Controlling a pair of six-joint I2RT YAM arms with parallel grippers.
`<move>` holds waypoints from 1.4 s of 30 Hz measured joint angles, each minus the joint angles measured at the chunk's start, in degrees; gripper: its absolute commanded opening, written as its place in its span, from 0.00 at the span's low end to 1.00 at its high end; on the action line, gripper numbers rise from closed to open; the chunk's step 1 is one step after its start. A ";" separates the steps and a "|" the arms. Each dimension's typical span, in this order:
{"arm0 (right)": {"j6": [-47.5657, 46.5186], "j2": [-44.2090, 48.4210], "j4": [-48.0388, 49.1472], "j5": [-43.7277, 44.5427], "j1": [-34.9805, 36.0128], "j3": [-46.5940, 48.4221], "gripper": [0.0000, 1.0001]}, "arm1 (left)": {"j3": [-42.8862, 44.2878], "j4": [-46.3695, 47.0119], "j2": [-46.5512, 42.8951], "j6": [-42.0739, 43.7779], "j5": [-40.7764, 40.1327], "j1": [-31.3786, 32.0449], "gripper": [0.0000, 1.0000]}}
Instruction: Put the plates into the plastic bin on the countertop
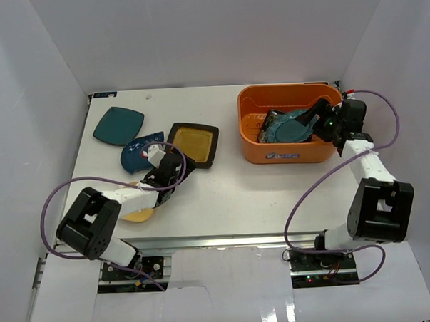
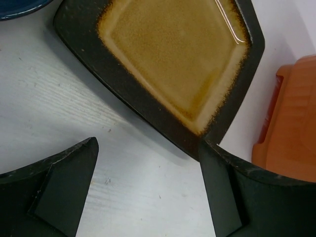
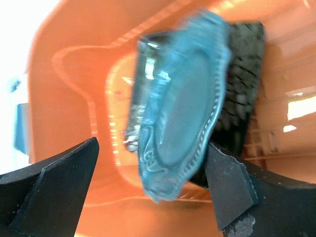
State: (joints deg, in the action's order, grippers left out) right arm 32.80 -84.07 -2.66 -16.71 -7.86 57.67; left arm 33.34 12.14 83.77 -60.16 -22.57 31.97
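Your right gripper (image 3: 152,144) hangs inside the orange bin (image 1: 286,155), jaws spread wide around the blurred scalloped teal plate (image 3: 182,113), which leans on the black floral plate (image 3: 244,74). Your left gripper (image 2: 148,143), equally wide and empty, sits left of the bin at the amber plate (image 2: 173,54)'s corner. The bin stands on the white countertop (image 1: 238,195) between white walls (image 1: 195,33), and the top view shows the dark teal plate (image 1: 118,125), blue plate (image 1: 137,151) and yellow plate (image 1: 139,214) farther left of the bin.

Top: high, whole countertop (image 1: 231,196); wrists: close, downward; all share bin (image 1: 251,131).
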 measured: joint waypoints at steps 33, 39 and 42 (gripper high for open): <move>7.93 39.76 8.98 -15.23 4.61 -17.75 0.97 | -3.15 28.41 9.11 -5.53 -1.40 -2.10 0.00; 6.73 35.91 8.98 -15.13 16.00 -16.85 0.96 | -12.41 21.84 -10.99 0.48 -0.28 -2.29 0.00; 3.67 29.88 7.30 -14.82 25.22 -13.09 0.96 | -14.58 15.85 -21.40 3.17 1.20 -3.04 0.00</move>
State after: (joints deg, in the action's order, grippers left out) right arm 36.47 -54.19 4.64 -31.53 17.37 44.58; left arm 18.76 27.99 62.37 -56.99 -21.37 28.93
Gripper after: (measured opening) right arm 0.962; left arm 0.030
